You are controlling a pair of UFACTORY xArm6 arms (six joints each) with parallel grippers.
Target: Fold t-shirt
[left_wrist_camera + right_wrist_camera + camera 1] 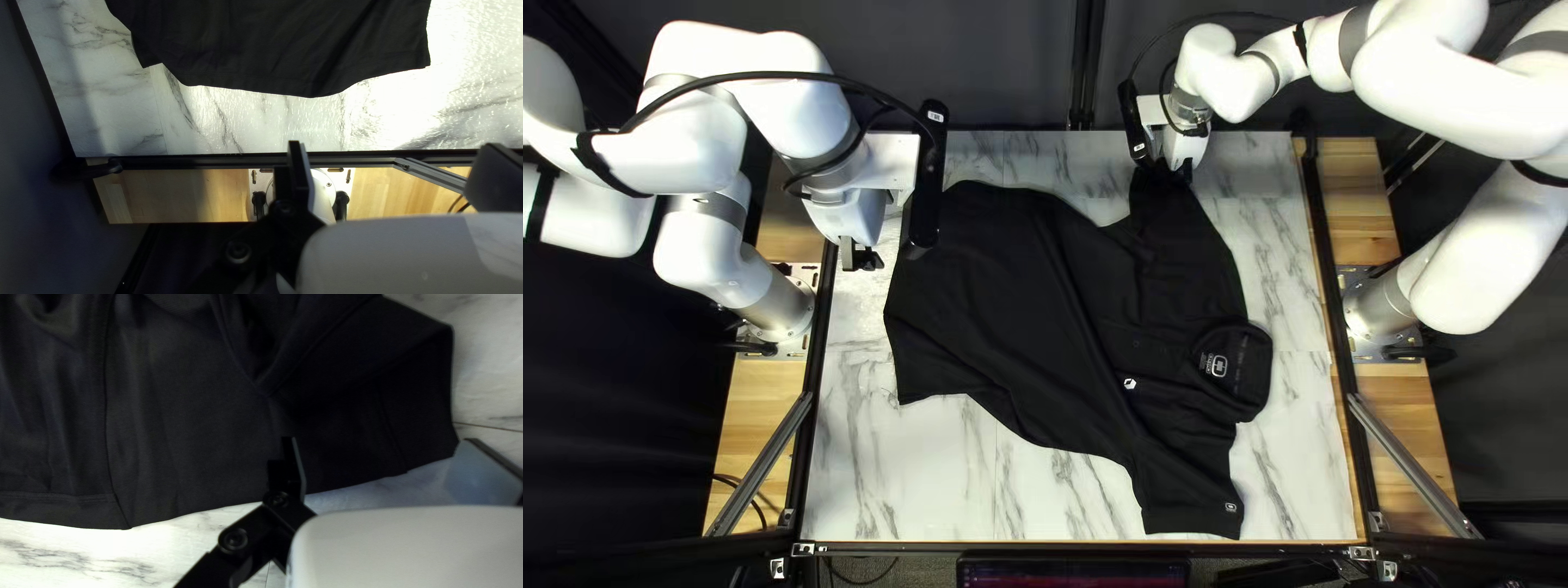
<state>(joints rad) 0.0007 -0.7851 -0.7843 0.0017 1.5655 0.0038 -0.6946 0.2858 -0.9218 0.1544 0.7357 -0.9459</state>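
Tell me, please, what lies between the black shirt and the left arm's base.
Between the shirt and the left arm's base lie a strip of marbled tabletop and the black rail along its edge, as the top left view shows.

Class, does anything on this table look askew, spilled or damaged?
The black shirt looks askew: it lies slantwise, its collar at the right of the top left view, with a long crease running across its body. No spill or damage shows.

Black shirt (1024,294) on marbled table (904,468), right end effector (1176,166) at sleeve (1165,207), left end effector (860,258) near hem (896,305)
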